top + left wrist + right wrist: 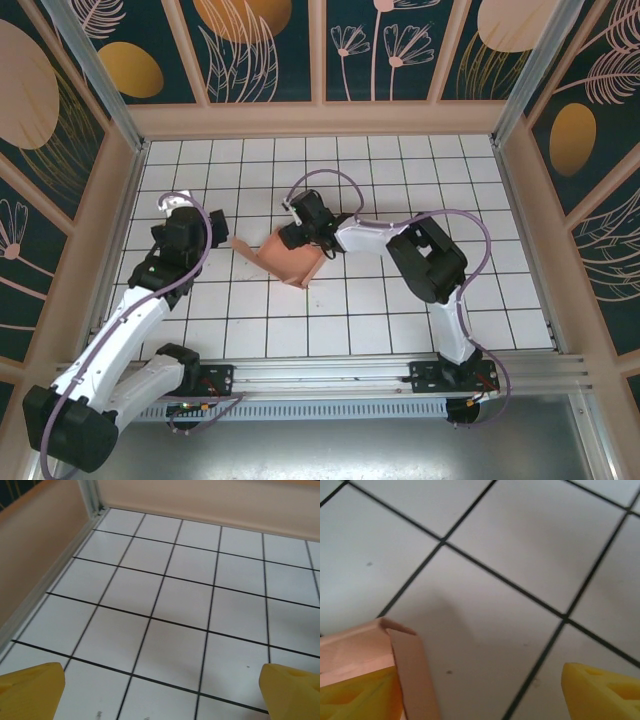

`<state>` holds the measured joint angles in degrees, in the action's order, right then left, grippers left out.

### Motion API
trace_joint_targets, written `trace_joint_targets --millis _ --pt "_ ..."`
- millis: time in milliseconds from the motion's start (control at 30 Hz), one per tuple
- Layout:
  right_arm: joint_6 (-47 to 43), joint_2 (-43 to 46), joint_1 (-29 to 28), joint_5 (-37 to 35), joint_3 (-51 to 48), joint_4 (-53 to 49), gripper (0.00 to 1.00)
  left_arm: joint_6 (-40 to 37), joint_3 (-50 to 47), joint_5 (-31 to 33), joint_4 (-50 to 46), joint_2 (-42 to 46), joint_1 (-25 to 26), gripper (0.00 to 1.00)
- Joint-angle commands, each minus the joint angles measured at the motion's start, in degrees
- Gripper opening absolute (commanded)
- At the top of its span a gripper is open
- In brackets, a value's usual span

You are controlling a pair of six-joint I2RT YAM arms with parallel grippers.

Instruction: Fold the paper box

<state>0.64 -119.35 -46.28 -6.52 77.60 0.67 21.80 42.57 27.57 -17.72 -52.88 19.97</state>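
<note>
Since the paper box is only part-formed, with its walls leaning and one flap splayed out to the left, the step in hand looks to be raising and squaring a side wall. The box sits near the middle of the white tiled worktop, a little left of centre, under the outstretched right arm.

In the right wrist view the right tool has its jaws spread wide. A folded corner of pink card lies against the inner face of one yellow finger, and bare tile shows across to the other. Nothing is pinched; the card merely rests on that finger. The left tool is fully open over bare tiles. It holds nothing and is well apart from the box, towards the far left.

To do this well, the right tool should probably work with the finger already touching the card. It can push the wall over along its crease rather than squeeze mid-panel, because card this thin looks likely to buckle or take a false fold. The tiles look smooth, so a one-sided push may just slide the box away. Bringing the left tool across to brace the opposite wall, or to pin the splayed flap, would give the push something to act against. A slow, low approach seems wise — the leaning walls could tip flat at a knock.
</note>
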Motion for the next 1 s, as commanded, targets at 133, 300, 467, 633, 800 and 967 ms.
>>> trace_joint_targets --millis 133,300,467,633,800,967 --pt "6.8 7.2 7.5 -6.0 -7.2 1.7 0.79 1.6 0.3 -10.5 10.7 -7.0 -0.2 0.99" --pt "12.0 11.6 12.4 -9.9 -12.4 0.5 0.79 3.1 2.2 -11.4 12.7 -11.6 -0.3 0.99" --pt "17.1 16.9 14.6 -9.8 -19.0 0.5 0.78 4.1 2.6 -12.5 14.8 -14.0 -0.3 0.99" --pt "17.2 24.1 14.6 -3.5 -27.5 6.7 0.77 4.7 2.2 -14.7 16.4 -16.2 -0.3 0.99" --pt "16.0 28.8 19.6 4.7 -31.0 13.3 0.76 5.1 0.6 -18.0 19.4 -17.3 -0.3 0.99" --pt "18.5 22.5 26.6 13.9 -23.4 10.6 0.66 6.1 -1.7 -21.7 22.9 -17.8 -0.3 0.99"
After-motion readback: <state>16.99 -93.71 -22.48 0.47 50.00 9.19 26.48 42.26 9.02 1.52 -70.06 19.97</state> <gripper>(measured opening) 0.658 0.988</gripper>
